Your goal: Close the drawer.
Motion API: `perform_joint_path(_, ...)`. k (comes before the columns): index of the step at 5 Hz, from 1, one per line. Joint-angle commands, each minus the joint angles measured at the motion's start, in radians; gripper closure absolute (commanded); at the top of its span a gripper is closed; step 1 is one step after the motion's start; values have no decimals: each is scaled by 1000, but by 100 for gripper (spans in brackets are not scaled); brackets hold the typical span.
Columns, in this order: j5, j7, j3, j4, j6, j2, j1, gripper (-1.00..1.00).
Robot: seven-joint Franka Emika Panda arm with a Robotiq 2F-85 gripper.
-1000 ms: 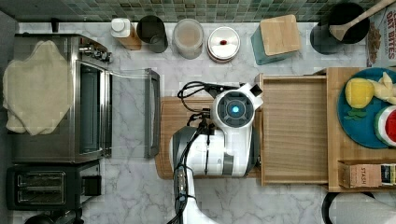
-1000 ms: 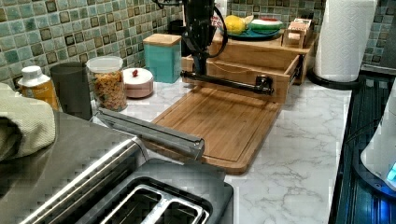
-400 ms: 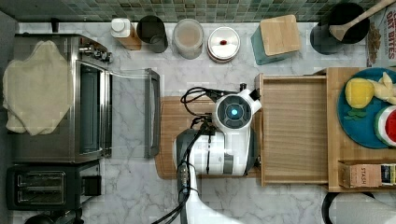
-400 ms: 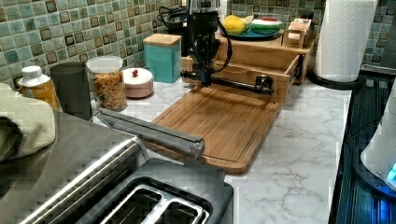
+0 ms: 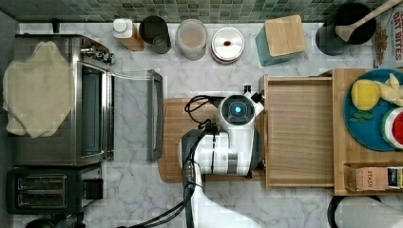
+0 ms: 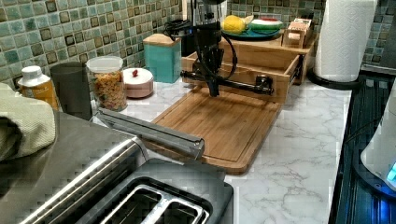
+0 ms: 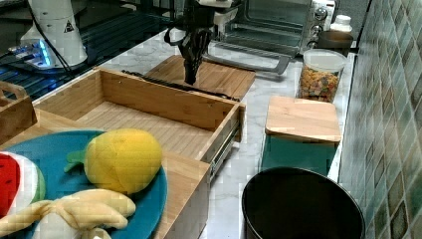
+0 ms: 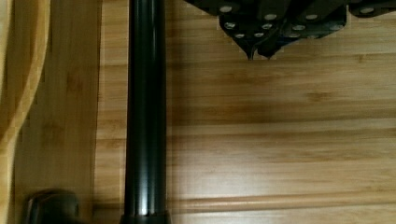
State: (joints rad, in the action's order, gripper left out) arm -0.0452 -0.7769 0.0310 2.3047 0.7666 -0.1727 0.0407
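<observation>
Since 1 s ago, the tool [image 6: 213, 88] has dropped beside the drawer [image 5: 299, 133] handle [image 8: 145, 107], w/ fingers together, holding nothing. Drawer's still fully out. Next: push.

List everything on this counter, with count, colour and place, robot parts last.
drawer: 1, light wood, pulled open from the wooden unit at the top view's right
drawer handle: 1, black bar, on the drawer front
cutting board: 1, bamboo, in front of the drawer
toaster oven: 1, steel, door open, top view's left
cloth: 1, beige, on the toaster oven
toaster: 1, black, beside the oven
cereal jar: 1, clear, by the tiled wall
teal canister: 1, wooden lid, by the wall
blue plate: 1, with toy fruit, on the unit
paper towel roll: 1, white
gripper: 1, black, fingers shut, at the handle, over the board
</observation>
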Motion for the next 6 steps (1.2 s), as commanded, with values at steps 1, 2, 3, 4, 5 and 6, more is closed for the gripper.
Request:
perform_joint_path(1,-110,-118,82,1,139,50,87,100)
perform_joint_path(2,-92,-167,94,-27,89,47,124,100)
perform_joint_path(3,-49,-281,109,-64,67,7,163,100)
perform_joint_path(4,-13,-350,135,-77,83,-15,194,100)
perform_joint_path(5,-20,-407,195,-189,-37,-66,223,100)
perform_joint_path(6,-15,-521,307,-273,-47,-139,220,100)
